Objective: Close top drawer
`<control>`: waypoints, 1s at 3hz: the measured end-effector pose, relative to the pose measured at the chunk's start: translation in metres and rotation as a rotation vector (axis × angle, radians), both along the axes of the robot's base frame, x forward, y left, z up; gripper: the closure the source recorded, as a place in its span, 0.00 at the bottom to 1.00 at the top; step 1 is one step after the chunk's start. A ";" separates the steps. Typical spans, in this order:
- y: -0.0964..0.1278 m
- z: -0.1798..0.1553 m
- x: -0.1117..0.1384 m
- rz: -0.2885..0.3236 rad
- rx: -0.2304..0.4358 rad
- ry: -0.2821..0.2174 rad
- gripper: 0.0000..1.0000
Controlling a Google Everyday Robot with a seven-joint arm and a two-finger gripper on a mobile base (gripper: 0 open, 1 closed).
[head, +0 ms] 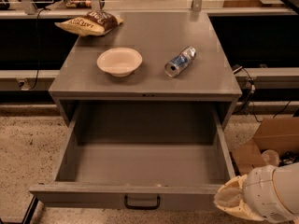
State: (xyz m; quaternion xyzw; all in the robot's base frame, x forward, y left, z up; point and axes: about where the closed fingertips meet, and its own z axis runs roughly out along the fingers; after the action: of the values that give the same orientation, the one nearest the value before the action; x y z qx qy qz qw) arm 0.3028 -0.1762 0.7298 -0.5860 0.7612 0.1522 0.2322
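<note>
Closing barely begun: top drawer (145, 169) standing fully out toward the near side, empty, its black handle (142, 202) at centre front untouched. Claw (232, 200) low at near right, by the front's right corner, contact unclear; closed. On the table (154, 36): bowl (119, 61), can (180, 62), chip bag (88, 23). Left to do: pushing the front toward the far side until flush.

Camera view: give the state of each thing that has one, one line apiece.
Wide grey metal top drawer: pulled out, empty.
Cream round bowl: upright, empty.
Silver-blue metal can: lying on its side.
Brown-yellow snack bag: lying flat.
Brown cardboard box: flaps open, on floor.
Tool: low right, by the drawer's front right corner.
</note>
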 end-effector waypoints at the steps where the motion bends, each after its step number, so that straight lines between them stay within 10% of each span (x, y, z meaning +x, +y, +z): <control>1: 0.015 -0.020 -0.009 0.020 0.024 0.014 1.00; 3: 0.051 -0.068 -0.025 0.077 0.085 0.060 1.00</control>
State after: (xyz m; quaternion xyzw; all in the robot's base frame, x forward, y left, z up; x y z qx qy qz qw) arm 0.2778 -0.1251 0.6620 -0.5996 0.7377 0.2106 0.2278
